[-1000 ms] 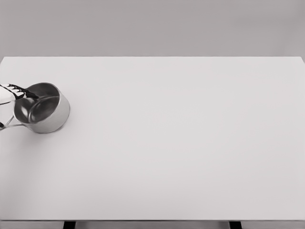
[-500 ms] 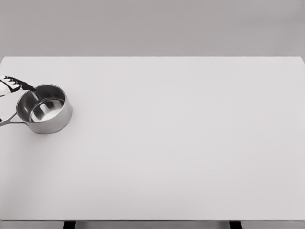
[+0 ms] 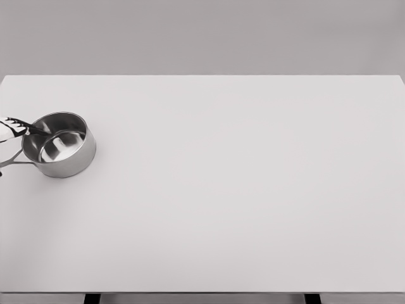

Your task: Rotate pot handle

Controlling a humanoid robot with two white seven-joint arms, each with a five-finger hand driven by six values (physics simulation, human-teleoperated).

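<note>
Fingertips of the left hand (image 3: 14,126), spread and holding nothing, touch the saucepan (image 3: 59,144) rim; pushing there could tip it rather than swing its handle (image 3: 11,161).

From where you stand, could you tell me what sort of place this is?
Probably a bare simulated test bench, not a real kitchen: a plain white table, a blank grey wall, one steel pot with the left hand at its rim.

The pot (image 3: 59,144) stands upright on the counter (image 3: 240,190) at its far-left side, roughly midway between the front and rear edges. Its handle (image 3: 11,161) extends leftward and slightly forward, towards the left edge of the view. The left hand (image 3: 14,128) enters at that edge, just behind the handle, its fingertips (image 3: 39,128) reaching the pot's left rim.
</note>
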